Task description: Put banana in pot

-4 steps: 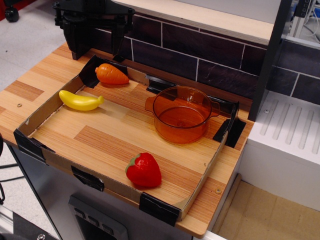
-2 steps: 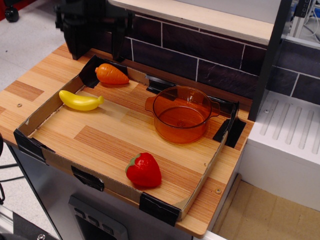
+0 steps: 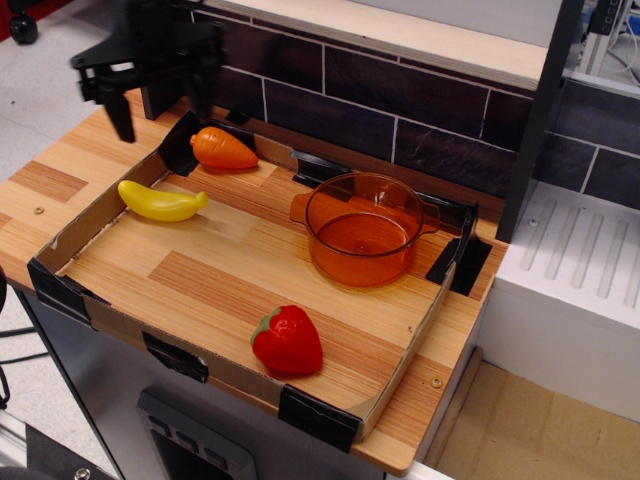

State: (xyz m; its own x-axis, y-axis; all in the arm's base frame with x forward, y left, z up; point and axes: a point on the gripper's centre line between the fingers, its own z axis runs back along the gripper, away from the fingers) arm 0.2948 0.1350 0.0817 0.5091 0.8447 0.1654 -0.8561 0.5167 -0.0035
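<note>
The yellow banana [image 3: 160, 201] lies at the left end of the shallow cardboard tray [image 3: 95, 215], near its left wall. The transparent orange pot [image 3: 362, 228] stands upright and empty at the tray's back right. My black gripper [image 3: 165, 112] hangs above the tray's back left corner, behind and above the banana and apart from it. Its two fingers are spread wide, with nothing between them.
An orange toy carrot [image 3: 223, 148] lies in the tray's back left corner, just right of the gripper. A red strawberry [image 3: 287, 340] sits near the front wall. A dark tiled wall [image 3: 400, 110] runs behind, and a white drainer [image 3: 580, 270] stands to the right.
The gripper has moved left and down from the top edge, toward the banana's end of the tray, and its spread fingers now show. The toys and the pot have not moved.
</note>
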